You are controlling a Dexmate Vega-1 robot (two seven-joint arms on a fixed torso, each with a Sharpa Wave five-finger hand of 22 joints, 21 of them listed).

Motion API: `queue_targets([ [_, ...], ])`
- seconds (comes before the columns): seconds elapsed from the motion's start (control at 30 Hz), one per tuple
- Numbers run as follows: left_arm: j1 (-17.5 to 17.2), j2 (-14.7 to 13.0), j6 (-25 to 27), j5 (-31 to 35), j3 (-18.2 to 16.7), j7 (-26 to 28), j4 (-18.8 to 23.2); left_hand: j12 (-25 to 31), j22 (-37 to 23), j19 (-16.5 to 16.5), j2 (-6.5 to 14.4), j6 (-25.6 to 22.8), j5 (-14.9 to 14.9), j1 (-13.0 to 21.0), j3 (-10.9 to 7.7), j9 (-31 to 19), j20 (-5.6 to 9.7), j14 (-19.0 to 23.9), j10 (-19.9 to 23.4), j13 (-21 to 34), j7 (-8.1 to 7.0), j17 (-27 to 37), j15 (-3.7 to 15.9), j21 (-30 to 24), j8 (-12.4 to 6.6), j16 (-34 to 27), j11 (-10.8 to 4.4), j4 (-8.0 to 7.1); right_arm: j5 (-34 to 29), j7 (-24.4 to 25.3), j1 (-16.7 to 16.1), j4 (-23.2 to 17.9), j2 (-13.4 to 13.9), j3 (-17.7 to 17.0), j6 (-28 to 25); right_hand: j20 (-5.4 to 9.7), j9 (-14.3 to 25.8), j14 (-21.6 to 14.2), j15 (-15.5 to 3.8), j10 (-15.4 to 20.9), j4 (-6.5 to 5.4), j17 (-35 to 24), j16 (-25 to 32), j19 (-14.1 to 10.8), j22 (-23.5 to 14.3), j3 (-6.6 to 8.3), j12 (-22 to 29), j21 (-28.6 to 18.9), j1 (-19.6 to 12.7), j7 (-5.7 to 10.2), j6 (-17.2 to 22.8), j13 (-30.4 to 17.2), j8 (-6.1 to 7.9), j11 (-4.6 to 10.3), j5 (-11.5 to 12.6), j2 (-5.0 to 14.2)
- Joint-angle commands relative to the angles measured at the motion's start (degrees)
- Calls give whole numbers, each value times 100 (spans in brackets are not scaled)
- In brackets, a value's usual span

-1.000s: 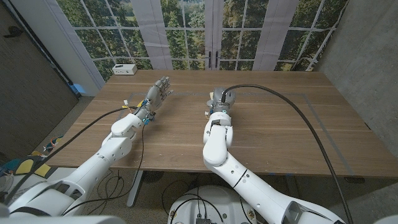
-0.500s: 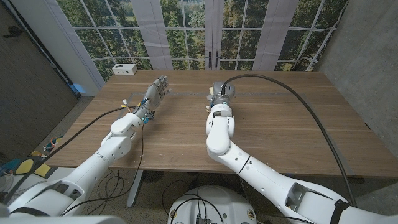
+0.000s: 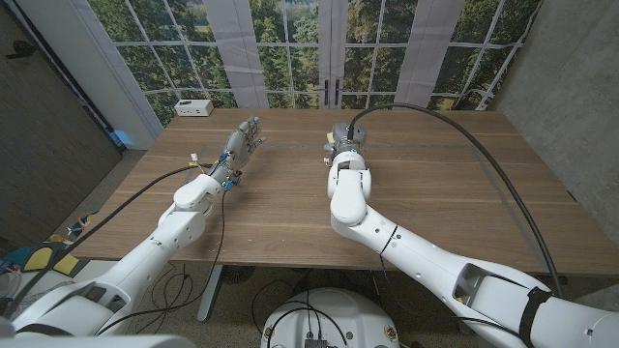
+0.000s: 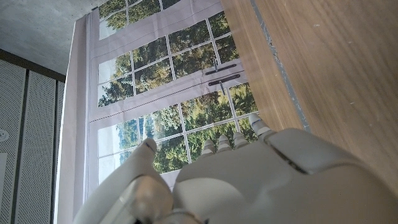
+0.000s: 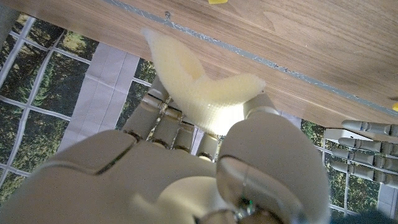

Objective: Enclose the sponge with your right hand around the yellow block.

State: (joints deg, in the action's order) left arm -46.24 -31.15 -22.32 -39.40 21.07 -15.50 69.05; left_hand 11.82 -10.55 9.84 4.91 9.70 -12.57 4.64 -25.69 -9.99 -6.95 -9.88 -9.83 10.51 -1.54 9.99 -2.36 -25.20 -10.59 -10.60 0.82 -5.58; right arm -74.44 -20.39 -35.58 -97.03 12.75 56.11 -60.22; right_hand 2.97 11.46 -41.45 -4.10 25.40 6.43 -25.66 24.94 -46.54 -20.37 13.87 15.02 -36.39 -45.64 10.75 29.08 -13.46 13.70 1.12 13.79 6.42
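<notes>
My right hand [image 5: 186,168] pinches the bent sponge [image 5: 199,84]; I should keep it folded, lowering toward the block [image 5: 217,1] at frame top.

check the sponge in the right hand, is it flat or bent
Bent: in the right wrist view the pale sponge folds into a V, pinched by the right hand.

One pale yellow sponge [image 5: 199,84] is up in the right hand [image 5: 186,168], and two robot hands are on show counting the left hand [image 3: 243,145]. Beyond the left hand, one white box [image 3: 194,107] sits on the one wooden table [image 3: 435,184].
</notes>
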Motion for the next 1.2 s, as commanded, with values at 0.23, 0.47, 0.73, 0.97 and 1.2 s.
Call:
queue_targets([
  [0.23, -40, 13, 99, 71, 24, 250, 131, -23, -7, 149, -11, 305, -23, 58, 31, -11, -22, -874, -839, 15, -26, 14, -22, 24, 7, 7, 17, 8, 1015, 115, 596, 224, 366, 476, 25, -34, 11, -68, -421, 49, 0, -28, -32, 46, -24, -48, -25, -85, -35, 5, 53, -16, -38, 6, 33, 9],
  [0.47, -64, 1, 128, 99, 22, 342, 182, -25, -8, 146, -8, 306, -23, 59, 33, -11, -25, -875, -846, 15, -22, 14, -20, 34, 8, 7, 31, 7, 1548, 424, 701, 330, 437, 553, 125, -50, 11, -83, -422, 60, -19, -35, -47, 50, 3, -68, -33, -111, -21, -1, 66, -21, -51, 13, 36, 13],
  [0.73, -83, -26, 226, 90, 18, 407, 240, -24, -8, 141, -5, 306, -23, 59, 36, -11, -24, -878, -845, 15, -22, 14, -23, 43, 8, 7, 20, 7, 1957, 661, 972, 802, 356, 847, 9, -54, 13, -104, -437, 92, -25, -35, -67, 62, 32, -79, -33, -136, -27, -23, 84, -27, -62, 23, 41, 18],
  [0.97, -82, -61, 277, 127, 25, 461, 286, -25, -9, 143, -2, 308, -23, 59, 39, -11, -19, -881, -849, 15, -25, 14, -20, 55, 9, 8, 17, 7, 2220, 902, 1160, 1047, 340, 1131, -160, -57, 13, -113, -431, 89, -26, -37, -88, 69, 58, -91, -45, -160, -35, -20, 109, -31, -68, 31, 45, 14],
  [1.2, -50, -69, 322, 141, 46, 454, 300, -24, -10, 140, 1, 312, -23, 60, 42, -11, -22, -882, -849, 15, -26, 14, -26, 67, 11, 8, 23, 6, 2611, 1001, 1298, 1128, 383, 1340, -252, -70, 14, -103, -423, 83, -34, -45, -112, 91, 88, -114, -60, -181, -30, -24, 85, -35, -94, 19, 46, 5],
])
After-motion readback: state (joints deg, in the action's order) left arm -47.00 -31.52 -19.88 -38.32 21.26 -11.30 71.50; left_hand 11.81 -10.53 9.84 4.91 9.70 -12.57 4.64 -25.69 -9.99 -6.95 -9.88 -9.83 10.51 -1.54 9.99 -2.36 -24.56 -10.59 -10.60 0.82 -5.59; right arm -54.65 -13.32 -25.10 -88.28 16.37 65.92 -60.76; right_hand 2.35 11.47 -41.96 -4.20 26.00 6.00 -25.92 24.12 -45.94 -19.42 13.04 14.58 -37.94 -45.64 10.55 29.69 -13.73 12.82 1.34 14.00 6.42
